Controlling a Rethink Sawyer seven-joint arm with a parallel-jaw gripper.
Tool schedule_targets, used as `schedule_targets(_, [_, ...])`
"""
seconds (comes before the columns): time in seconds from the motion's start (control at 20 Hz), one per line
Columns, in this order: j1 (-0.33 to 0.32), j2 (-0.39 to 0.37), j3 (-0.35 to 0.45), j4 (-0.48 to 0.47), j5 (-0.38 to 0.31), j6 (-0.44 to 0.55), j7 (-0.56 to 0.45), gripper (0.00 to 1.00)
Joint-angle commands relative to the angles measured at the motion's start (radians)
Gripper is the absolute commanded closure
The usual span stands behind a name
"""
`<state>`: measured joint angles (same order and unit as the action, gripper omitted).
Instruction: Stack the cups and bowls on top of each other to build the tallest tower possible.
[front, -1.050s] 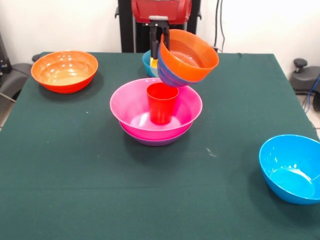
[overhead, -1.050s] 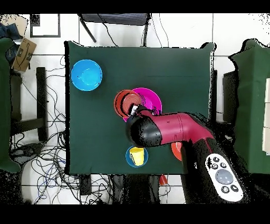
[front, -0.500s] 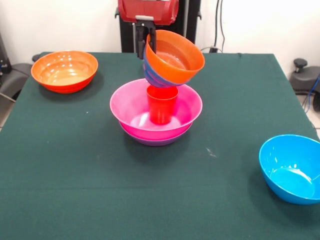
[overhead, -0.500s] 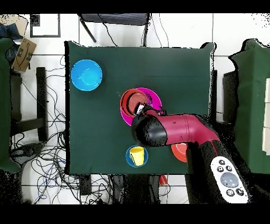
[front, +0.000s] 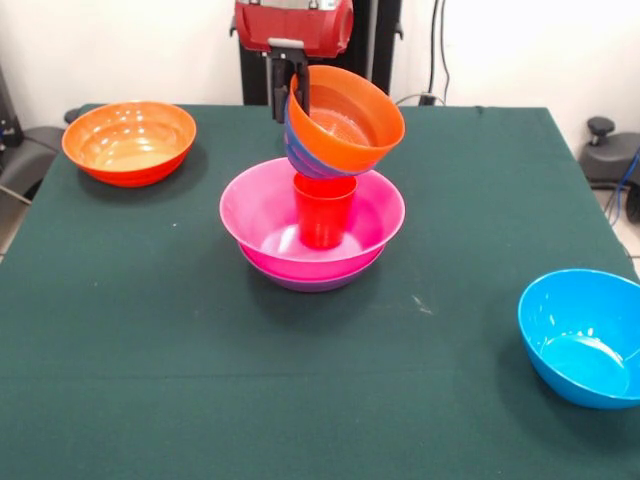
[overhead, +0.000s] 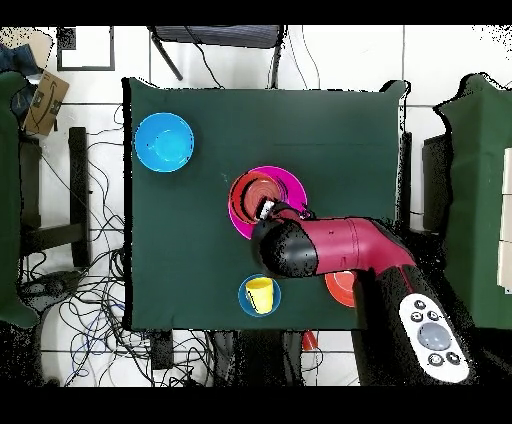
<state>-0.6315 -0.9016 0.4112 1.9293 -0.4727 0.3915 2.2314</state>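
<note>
My gripper (front: 285, 85) is shut on the far rim of a small orange bowl (front: 345, 120), which is nested in blue bowls (front: 305, 158). This held stack tilts toward the camera. Its underside meets the rim of the red cup (front: 323, 210); whether it rests there I cannot tell. The cup stands upright in the large pink bowl (front: 260, 230), which sits in a purple bowl (front: 310, 284). From overhead, the arm (overhead: 330, 245) covers part of the pink bowl (overhead: 292, 185) and the held orange bowl (overhead: 252, 195).
A large orange bowl (front: 128, 140) sits at the far left corner and shows partly under the arm (overhead: 338, 290) from overhead. A bright blue bowl (front: 585, 335) lies at the near right. A yellow cup (overhead: 259, 295) stands in a small blue bowl (overhead: 243, 298) near the robot's base.
The gripper carried the held bowls leftward in the front view, from beside the pink bowl's far right rim to directly over the red cup, slightly lower.
</note>
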Motion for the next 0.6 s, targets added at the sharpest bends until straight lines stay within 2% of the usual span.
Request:
schedule_targets(0.05, [0.04, 0.074, -0.036, -0.017, -0.101, -0.009, -0.031, 1.0])
schedule_targets(0.6, [0.096, 0.098, -0.093, 0.014, -0.14, -0.1, 0.018, 1.0])
